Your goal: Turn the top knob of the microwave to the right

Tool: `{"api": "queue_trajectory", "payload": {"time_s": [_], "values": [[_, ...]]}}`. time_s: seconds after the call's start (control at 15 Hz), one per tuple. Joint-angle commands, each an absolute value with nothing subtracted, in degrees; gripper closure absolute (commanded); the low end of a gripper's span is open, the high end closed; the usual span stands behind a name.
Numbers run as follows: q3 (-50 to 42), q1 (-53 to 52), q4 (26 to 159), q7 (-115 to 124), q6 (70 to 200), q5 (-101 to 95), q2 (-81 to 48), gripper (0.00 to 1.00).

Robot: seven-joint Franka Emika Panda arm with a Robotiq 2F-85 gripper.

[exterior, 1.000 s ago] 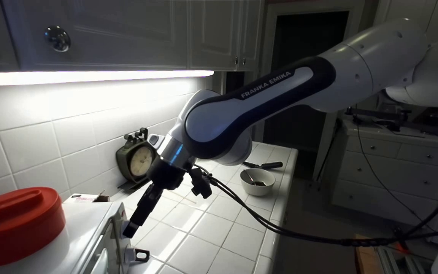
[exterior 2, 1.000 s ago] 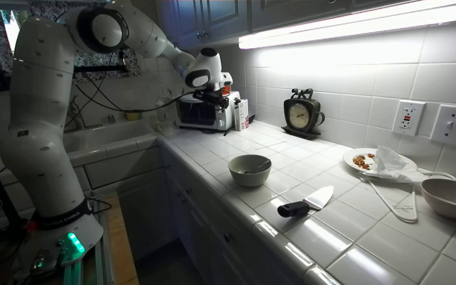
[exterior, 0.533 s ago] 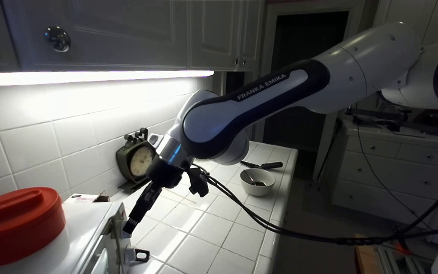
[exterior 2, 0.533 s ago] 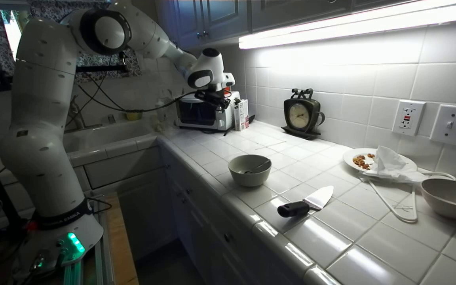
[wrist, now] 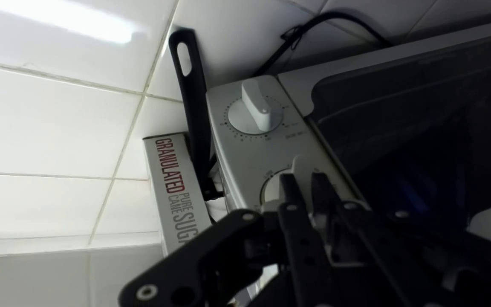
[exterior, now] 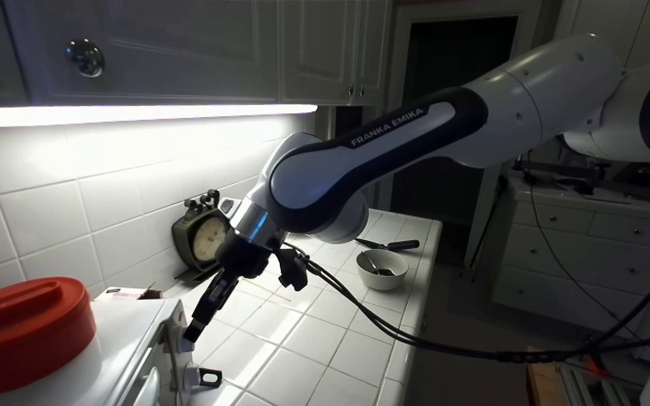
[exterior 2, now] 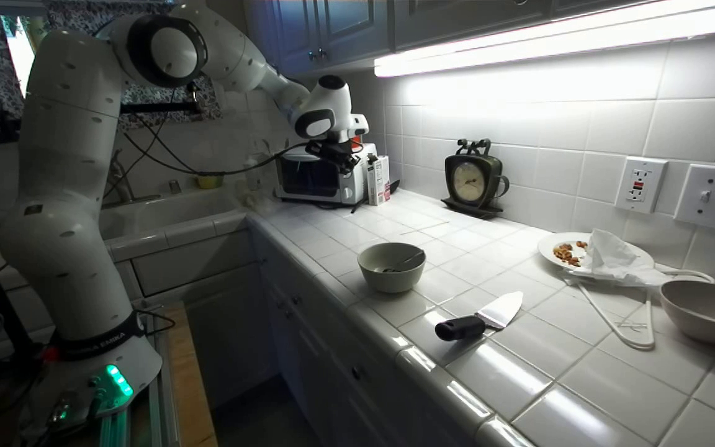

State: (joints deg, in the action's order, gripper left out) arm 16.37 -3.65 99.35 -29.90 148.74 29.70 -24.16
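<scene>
The white microwave (exterior: 127,318) fills the lower left of an exterior view and stands at the far end of the counter (exterior 2: 352,186). On its grey control strip (wrist: 252,155) in the wrist view, the top knob (wrist: 300,164) is a pale disc with a raised ridge. My gripper (wrist: 303,178) is shut on the lower knob's ridge, a dark finger on each side, which hides much of that knob. In an exterior view the gripper (exterior: 192,334) slants down onto the lower knob. The top knob is untouched.
A red-lidded pot (exterior: 31,316) sits on the microwave. The sugar box (wrist: 173,183) and a black slotted handle (wrist: 192,89) stand close beside the control strip. A dark clock (exterior 2: 472,180) is against the wall, and a bowl (exterior 2: 391,267) stands on the counter.
My gripper has stayed nearly still at the microwave's front over the last second, and its jaws have closed in. The counter things have stayed put.
</scene>
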Motion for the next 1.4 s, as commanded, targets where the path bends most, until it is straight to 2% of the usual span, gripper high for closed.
{"api": "queue_trajectory", "payload": {"time_s": [0.0,0.53,1.33], "values": [[17.83,-2.29,95.95,-27.82,146.6,29.1,-26.78,0.97],[18.43,1.21,88.85,-26.5,135.32,33.88,-31.15,0.97],[15.07,1.73,80.45,-20.13,127.18,37.84,-38.13,0.97]]}}
